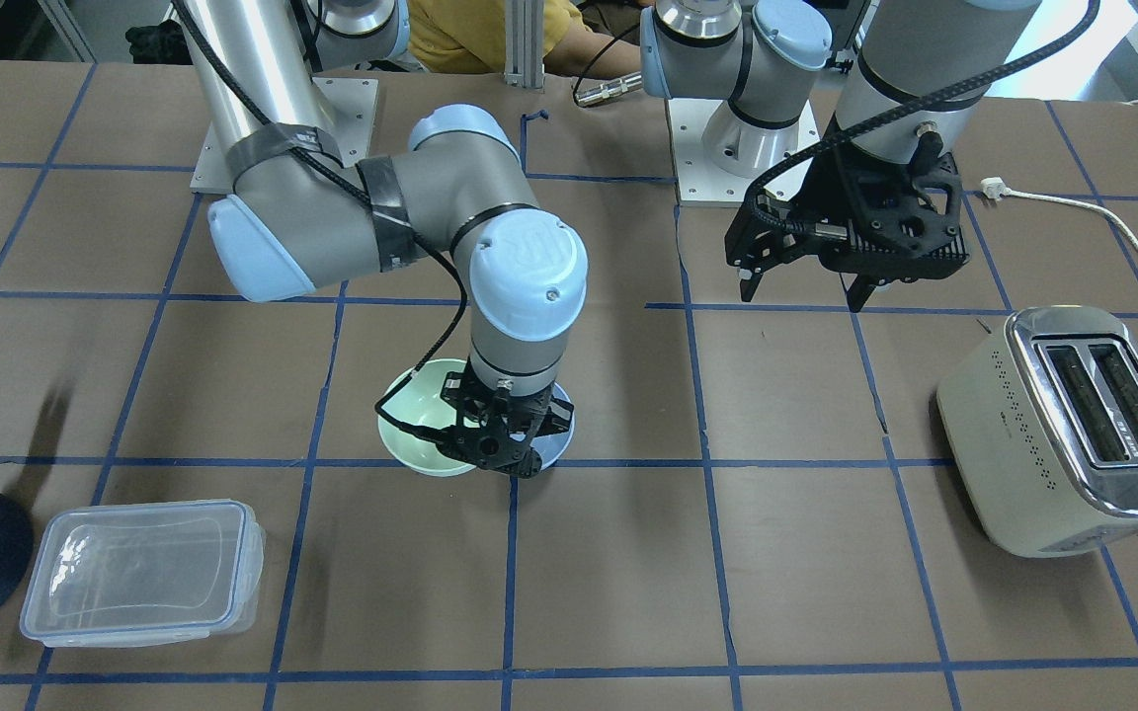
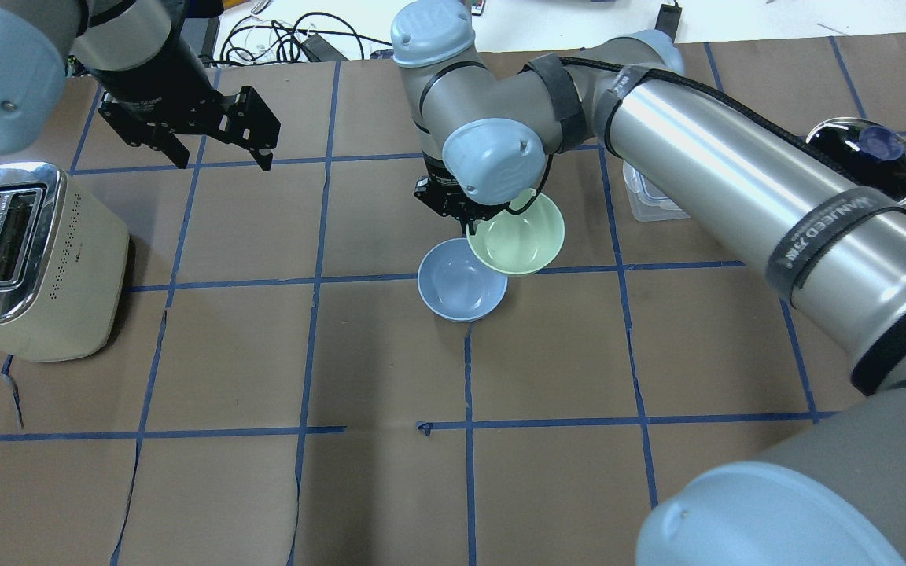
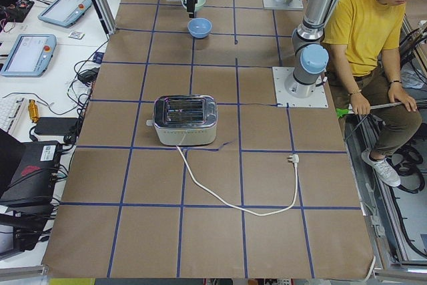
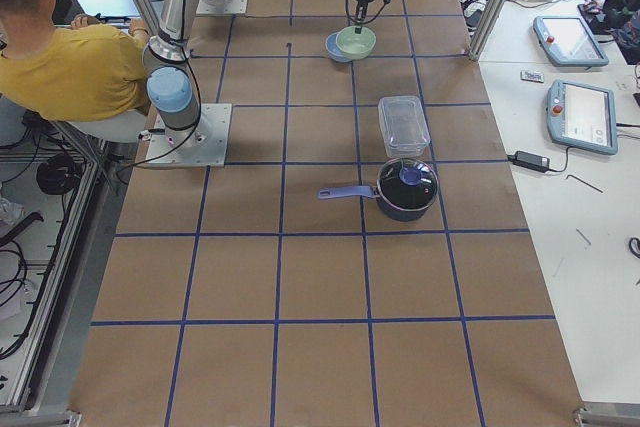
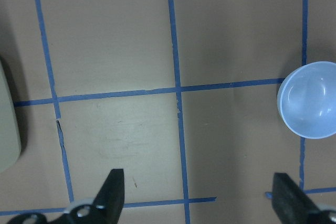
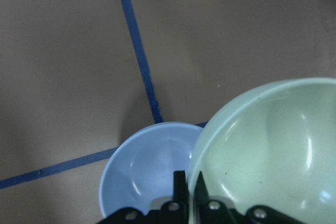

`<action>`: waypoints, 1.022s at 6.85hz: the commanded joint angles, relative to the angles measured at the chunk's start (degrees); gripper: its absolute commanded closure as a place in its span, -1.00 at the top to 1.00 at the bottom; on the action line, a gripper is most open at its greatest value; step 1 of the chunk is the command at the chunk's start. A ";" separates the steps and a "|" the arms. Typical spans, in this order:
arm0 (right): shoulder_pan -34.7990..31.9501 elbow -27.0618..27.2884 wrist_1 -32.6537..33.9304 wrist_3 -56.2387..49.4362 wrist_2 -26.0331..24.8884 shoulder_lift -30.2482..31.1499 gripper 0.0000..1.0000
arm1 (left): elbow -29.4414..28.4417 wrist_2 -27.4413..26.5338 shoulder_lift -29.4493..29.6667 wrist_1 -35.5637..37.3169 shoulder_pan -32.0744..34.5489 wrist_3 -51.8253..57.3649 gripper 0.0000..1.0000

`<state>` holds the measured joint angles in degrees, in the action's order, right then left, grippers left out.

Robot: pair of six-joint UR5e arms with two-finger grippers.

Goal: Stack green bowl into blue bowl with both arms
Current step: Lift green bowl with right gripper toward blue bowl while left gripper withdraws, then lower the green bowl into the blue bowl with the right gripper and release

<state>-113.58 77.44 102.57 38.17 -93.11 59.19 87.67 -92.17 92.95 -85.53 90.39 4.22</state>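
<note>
My right gripper [image 2: 473,224] is shut on the rim of the pale mint-green bowl [image 2: 520,236] and holds it tilted, partly over the pale blue bowl [image 2: 457,283], which rests on the table. In the right wrist view the fingers [image 6: 179,182] pinch the green bowl's [image 6: 273,150] rim, with the blue bowl [image 6: 147,171] below and to the left. In the front view the gripper [image 1: 505,464] covers most of the blue bowl and part of the green bowl. My left gripper [image 2: 225,163] is open and empty, raised well to the left; its wrist view shows the blue bowl [image 5: 310,100] at the right edge.
A cream and chrome toaster [image 2: 20,259] stands at the left, its cord [image 1: 1122,227] trailing on the table. A clear plastic container [image 1: 139,568] and a dark lidded pot [image 2: 866,149] sit on the right side. A person in yellow [image 3: 370,25] sits behind the robot.
</note>
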 commanded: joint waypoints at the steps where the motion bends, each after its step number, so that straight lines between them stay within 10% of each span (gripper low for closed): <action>1: -2.43 -2.20 -2.90 3.57 1.52 -1.18 -1.00 | 2.15 -0.20 -0.84 3.36 0.23 -0.09 1.00; 6: -3.49 -2.38 -0.28 4.81 3.90 -3.91 -1.00 | 2.15 0.06 -0.32 3.35 -0.12 -0.44 1.00; 7: -3.49 -2.29 -0.09 4.98 3.81 -3.91 0.02 | 2.15 0.06 -0.32 3.27 -0.04 -0.44 1.00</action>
<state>-117.02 75.12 101.88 43.04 -89.27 55.46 89.80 -92.18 92.58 -82.21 90.30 3.84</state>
